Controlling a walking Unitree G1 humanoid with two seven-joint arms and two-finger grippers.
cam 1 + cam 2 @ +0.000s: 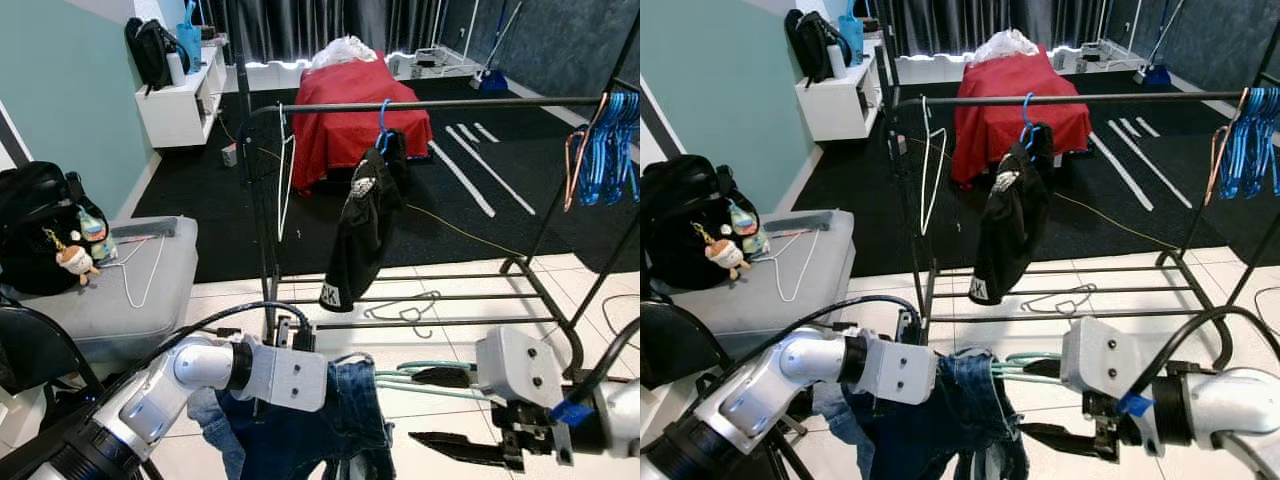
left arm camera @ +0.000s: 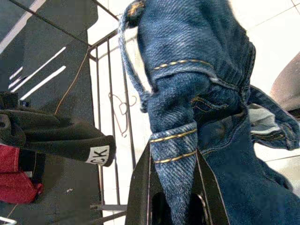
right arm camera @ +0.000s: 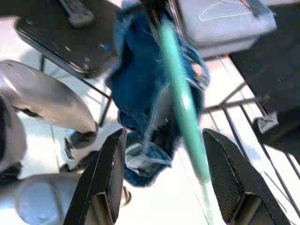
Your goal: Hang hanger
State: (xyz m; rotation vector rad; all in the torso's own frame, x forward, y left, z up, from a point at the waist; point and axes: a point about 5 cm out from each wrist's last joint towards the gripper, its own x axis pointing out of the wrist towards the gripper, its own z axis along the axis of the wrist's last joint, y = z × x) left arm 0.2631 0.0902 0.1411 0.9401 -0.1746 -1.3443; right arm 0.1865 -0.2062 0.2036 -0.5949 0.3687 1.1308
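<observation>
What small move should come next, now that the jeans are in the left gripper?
Probably close the right gripper on the teal hanger. Its fingers stand open on either side of the hanger, which already reaches into the blue jeans that the left gripper is pinching. The rail is above, so lifting should wait for a firm hold.

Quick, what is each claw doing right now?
Left claw: closed on the jeans.
Right claw: open, with the green hanger between its fingers, not gripped.

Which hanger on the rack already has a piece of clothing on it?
The blue hanger mid-rail, carrying the black garment. The white wire hanger to its left and the bunch of hangers at the right end hang bare.
</observation>
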